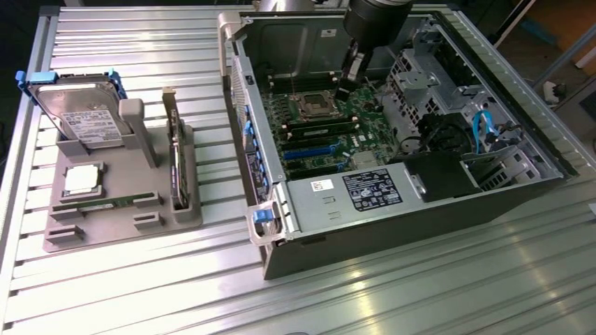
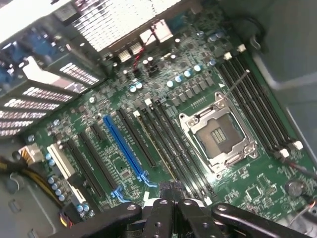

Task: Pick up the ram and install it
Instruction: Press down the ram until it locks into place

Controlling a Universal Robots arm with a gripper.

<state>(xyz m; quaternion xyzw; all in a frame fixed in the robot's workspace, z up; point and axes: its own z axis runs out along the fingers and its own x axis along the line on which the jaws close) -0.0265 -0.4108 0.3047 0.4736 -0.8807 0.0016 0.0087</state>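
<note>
While its jaws are pressed together, the gripper (image 2: 171, 198) hovers over the motherboard's (image 2: 198, 89) memory slots (image 2: 171, 144), holding nothing.

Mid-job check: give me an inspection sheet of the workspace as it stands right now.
Surface: slatted metal table, bare around the gear.
Job's things: thin green strip, seemingly the ram, lies in the holder at its front; open case with motherboard, socket empty.
Clutter: hard drive, processor and card in the holder.
Grippers: gripper inside the case over the slots, jaws shut, nothing seen between them.
Cables: blue cables by the drive bay; red wires at the board's edge.
Surroundings: floor and frame parts beyond the table; no person seen.
</note>
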